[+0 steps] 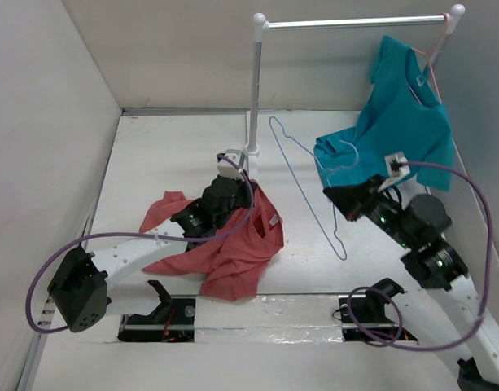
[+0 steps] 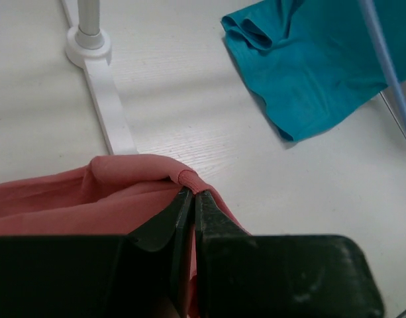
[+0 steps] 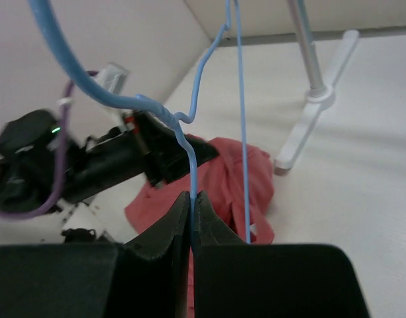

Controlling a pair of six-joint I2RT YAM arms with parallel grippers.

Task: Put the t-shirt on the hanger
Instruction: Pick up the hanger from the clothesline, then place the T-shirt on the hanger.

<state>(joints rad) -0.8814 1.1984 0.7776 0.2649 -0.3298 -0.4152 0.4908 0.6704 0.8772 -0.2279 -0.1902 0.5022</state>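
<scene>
**Fig.** The left claw is pressed together on a folded edge of the red t-shirt. The shirt lies crumpled on the surface, just beside the rack foot. The right claw pinches the blue hanger, which is tilted over bare surface between the rack post and a teal shirt. A side wall bounds the left edge.

Our right gripper, at six o'clock, pinches the thin light-blue wire hanger, whose hook curves away toward eleven o'clock. Past the fingertips lies the crumpled salmon-red cotton t-shirt, with a black robot arm at nine o'clock beside it and a white rack foot at two o'clock.
</scene>
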